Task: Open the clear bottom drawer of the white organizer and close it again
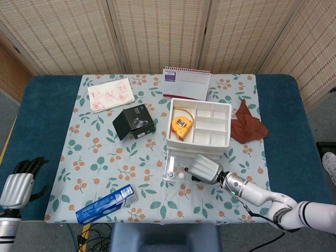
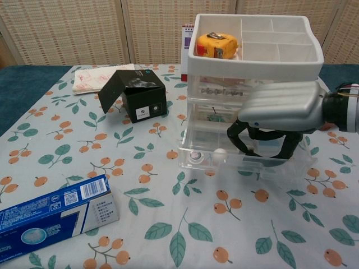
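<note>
Standing right of the table's centre, the white organizer (image 1: 198, 124) is seen with its clear bottom drawer (image 2: 242, 154) pulled out toward the near edge. The dark fingers (image 2: 238, 134) of the right hand (image 2: 280, 109) are hooked down into the open drawer behind its front wall, curled against it. The left hand (image 1: 17, 185) is held off the near-left corner, fingers apart and empty. A yellow tape measure (image 1: 181, 127) lies in the organizer's top tray.
</note>
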Available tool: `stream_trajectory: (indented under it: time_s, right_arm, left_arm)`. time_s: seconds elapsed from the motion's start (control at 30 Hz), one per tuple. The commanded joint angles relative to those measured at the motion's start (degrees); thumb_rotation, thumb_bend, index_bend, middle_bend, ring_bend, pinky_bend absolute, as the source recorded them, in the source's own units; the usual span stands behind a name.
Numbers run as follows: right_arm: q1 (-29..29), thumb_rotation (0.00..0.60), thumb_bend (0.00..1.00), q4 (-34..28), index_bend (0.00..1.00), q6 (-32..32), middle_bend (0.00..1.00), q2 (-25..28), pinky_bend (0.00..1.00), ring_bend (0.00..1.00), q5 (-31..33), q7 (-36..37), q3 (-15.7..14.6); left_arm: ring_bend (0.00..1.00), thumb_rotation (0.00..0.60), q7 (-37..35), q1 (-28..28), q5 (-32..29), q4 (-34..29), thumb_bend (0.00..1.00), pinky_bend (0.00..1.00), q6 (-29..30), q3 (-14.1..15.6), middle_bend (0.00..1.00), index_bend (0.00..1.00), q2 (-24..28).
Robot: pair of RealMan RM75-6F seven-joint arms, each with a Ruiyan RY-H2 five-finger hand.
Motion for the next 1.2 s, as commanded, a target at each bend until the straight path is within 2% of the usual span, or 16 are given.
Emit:
stream_trajectory:
  time_s: [0.03,0.37,0.73,0.97,1.2]
  right_arm:
    - [-0.1,0.6,0.27,0.2,0.5,-0.16,0.93,-0.23,1.0,1.0,0.07,0.06,0.08]
    - [-0.35,0.6,0.3,0.67,0.53,-0.09,0.94,-0.96,1.0,1.0,-0.36,0.65,0.44]
    - [-1.15,0.6,0.42,-0.11,0.58,2.76,0.95,-0.23,1.0,1.0,-1.08,1.32,1.78]
    - [-3.85,0.6,0.42,-4.58,0.58,10.23,0.95,4.3,1.0,1.0,-2.64,0.65,3.5]
    - [-11.43,0.6,0.43,-7.83,0.58,20.82,0.95,10.11,1.0,1.0,-4.5,-0.78,1.87]
  left_arm:
    - [0.2,0.6,-0.77,-0.11,-0.09,-0.33,0.24,0.15,-0.47,0.11,0.19,0.22,0.18]
    - [0.2,0.6,-1.11,-0.19,-0.02,-0.45,0.24,0.15,-0.54,0.17,0.19,0.22,0.53]
    - [0.2,0.6,-1.09,-0.19,0.09,-0.42,0.24,0.15,-0.29,0.14,0.19,0.22,0.53]
    - [0.2,0.6,-1.19,-0.47,0.38,-0.5,0.24,0.15,-0.32,0.02,0.19,0.22,0.6]
    - [0.2,0.6,-1.39,-1.1,0.89,-0.45,0.24,0.15,-0.64,-0.15,0.19,0.22,0.25]
